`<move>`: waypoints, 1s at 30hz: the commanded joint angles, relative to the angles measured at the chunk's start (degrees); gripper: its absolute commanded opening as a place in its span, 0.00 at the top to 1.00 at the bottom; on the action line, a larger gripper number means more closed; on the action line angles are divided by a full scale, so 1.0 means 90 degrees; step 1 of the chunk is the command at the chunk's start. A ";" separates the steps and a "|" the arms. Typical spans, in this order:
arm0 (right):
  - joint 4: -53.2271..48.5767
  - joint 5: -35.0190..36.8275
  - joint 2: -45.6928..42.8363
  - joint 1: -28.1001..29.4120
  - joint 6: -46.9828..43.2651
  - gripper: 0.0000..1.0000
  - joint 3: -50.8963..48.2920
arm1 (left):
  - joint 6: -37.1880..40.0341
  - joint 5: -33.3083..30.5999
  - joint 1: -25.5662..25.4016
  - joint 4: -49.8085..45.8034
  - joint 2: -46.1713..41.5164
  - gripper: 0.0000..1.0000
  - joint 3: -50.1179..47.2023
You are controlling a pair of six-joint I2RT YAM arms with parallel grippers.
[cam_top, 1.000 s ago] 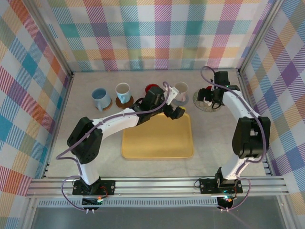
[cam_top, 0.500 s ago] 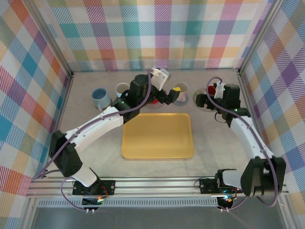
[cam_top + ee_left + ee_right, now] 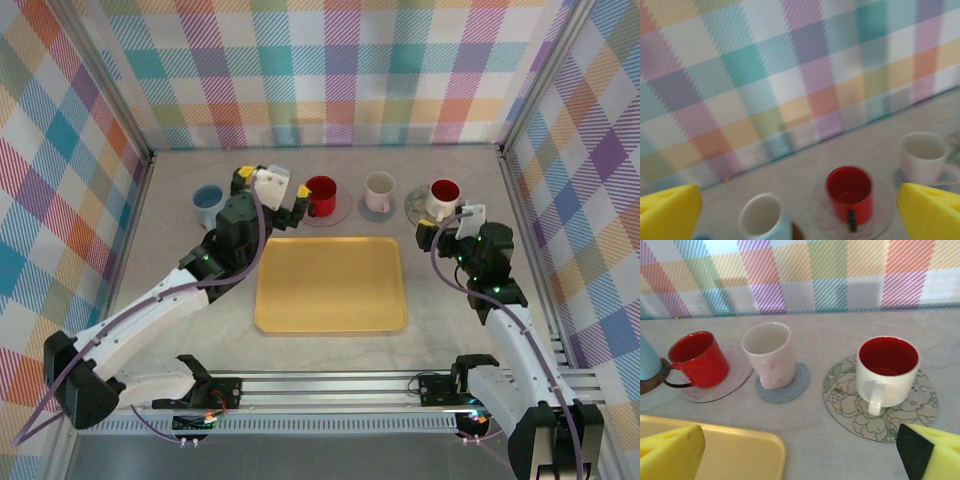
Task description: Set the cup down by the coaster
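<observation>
The left arm (image 3: 150, 310) reaches over the row of cups, just left of the red cup, left fingers (image 3: 300, 200) spread wide, holding nothing. The right arm (image 3: 510, 320) extends along the right edge, right fingers (image 3: 424, 238) equally spread and empty.

A yellow tray (image 3: 330, 285) lies flat on the grey table (image 3: 432, 305). Plaid walls (image 3: 330, 70) rise at nine, twelve and three o'clock
</observation>
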 commanded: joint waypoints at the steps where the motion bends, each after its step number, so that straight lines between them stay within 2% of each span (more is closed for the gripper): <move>1: 0.1104 0.0529 -0.0215 0.0013 -0.0031 0.01 -0.0576 | -0.0102 -0.1069 0.0194 0.0417 -0.0485 0.00 -0.0643; 5: 0.1399 0.1114 -0.0224 0.0011 0.0186 0.01 -0.1008 | -0.0162 -0.1906 0.0380 0.0732 -0.0912 0.00 -0.1405; 8: 0.1495 0.1476 -0.0129 0.0015 0.0221 0.01 -0.1200 | -0.0159 -0.2138 0.0633 0.0737 -0.1196 0.00 -0.1857; 11: 0.1869 0.1637 0.0101 0.0017 0.0232 0.01 -0.1412 | -0.0330 -0.2015 0.0925 0.0673 -0.1469 0.00 -0.2326; 16: 0.2282 0.1663 0.0752 0.0010 0.0466 0.01 -0.1474 | -0.1160 -0.1506 0.1521 0.0637 -0.1756 0.00 -0.3154; 22: 0.3205 0.1906 0.1567 0.0010 0.0666 0.01 -0.1593 | -0.1568 -0.1308 0.1873 0.1479 -0.1634 0.00 -0.4069; 30: 0.3763 0.1861 0.2514 0.0016 0.0555 0.01 -0.1379 | -0.1973 -0.1379 0.2205 0.2441 -0.0993 0.00 -0.4657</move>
